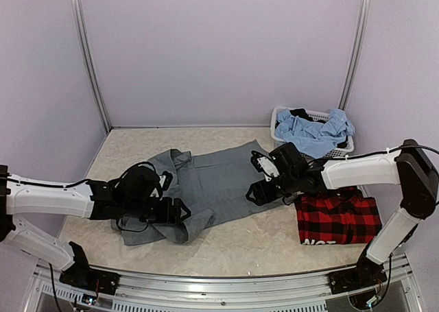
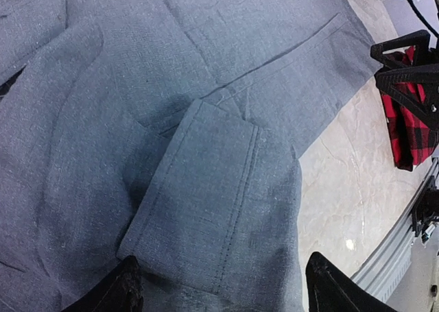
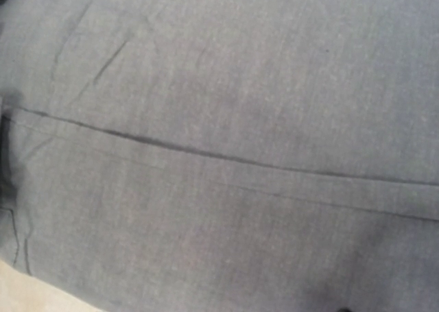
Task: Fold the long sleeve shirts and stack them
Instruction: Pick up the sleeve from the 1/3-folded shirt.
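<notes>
Both pincers spread wide, empty: left pincer (image 1: 180, 210) over the grey shirt (image 1: 216, 178) sleeve at 8 o'clock, right pincer (image 1: 258, 178) at its 3 o'clock edge, apparently poised for folding. Plaid shirt (image 1: 337, 219) lies folded at 4 o'clock.

Collared shirt (image 1: 212, 182) lies in the middle of the table (image 1: 226, 247). The flannel shirt (image 1: 338, 219) sits to its right, with a basket (image 1: 277, 123) of clothes (image 1: 312, 134) behind that, far right.

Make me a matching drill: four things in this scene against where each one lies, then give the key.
1 grey shirt
2 plaid shirt
3 white basket
4 light blue garment

A in the basket
B folded, near right
C spread out in the middle
D far right corner

Pairs: 1-C; 2-B; 3-D; 4-A
</notes>
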Controlling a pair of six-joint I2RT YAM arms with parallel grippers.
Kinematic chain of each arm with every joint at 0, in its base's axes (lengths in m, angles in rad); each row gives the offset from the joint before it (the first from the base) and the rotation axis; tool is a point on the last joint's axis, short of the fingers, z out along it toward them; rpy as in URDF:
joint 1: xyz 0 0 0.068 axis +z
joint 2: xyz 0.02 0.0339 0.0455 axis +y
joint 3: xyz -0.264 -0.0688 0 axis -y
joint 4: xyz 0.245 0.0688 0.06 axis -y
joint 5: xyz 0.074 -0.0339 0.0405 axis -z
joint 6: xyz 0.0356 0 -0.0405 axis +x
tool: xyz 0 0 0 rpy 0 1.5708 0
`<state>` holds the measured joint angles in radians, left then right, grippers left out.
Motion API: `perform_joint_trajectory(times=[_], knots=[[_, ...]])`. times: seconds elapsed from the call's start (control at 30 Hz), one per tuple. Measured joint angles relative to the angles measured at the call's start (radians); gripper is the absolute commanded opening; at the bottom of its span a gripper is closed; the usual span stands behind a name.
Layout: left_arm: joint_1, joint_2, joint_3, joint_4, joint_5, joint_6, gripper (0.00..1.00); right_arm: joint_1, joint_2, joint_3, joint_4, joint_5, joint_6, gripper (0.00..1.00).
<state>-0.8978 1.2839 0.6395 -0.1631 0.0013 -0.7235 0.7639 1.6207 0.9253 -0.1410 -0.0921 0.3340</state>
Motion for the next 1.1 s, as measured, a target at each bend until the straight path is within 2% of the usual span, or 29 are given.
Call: perform_joint_trajectory(times=[0.27,0.4,0.67,0.87,1.0,1.1], knots=[[0.000,-0.001,-0.024,0.007,0.044,-0.099,0.74,0.000,0.007,0.000,0.010,0.000,0.000,0.68],[0.000,0.029,-0.036,0.045,0.065,-0.119,0.66,0.000,0.008,0.000,0.012,0.001,-0.001,0.68],[-0.002,0.085,-0.066,0.150,0.096,-0.157,0.43,0.008,0.008,-0.001,0.012,0.002,-0.002,0.69],[-0.012,0.104,-0.069,0.243,0.103,-0.156,0.13,0.009,0.008,-0.001,0.012,0.002,-0.002,0.69],[-0.015,0.114,-0.068,0.302,0.110,-0.140,0.06,0.010,0.008,-0.001,0.012,0.002,-0.002,0.69],[-0.015,0.132,-0.065,0.319,0.116,-0.126,0.09,0.010,0.008,-0.001,0.012,0.002,-0.002,0.69]])
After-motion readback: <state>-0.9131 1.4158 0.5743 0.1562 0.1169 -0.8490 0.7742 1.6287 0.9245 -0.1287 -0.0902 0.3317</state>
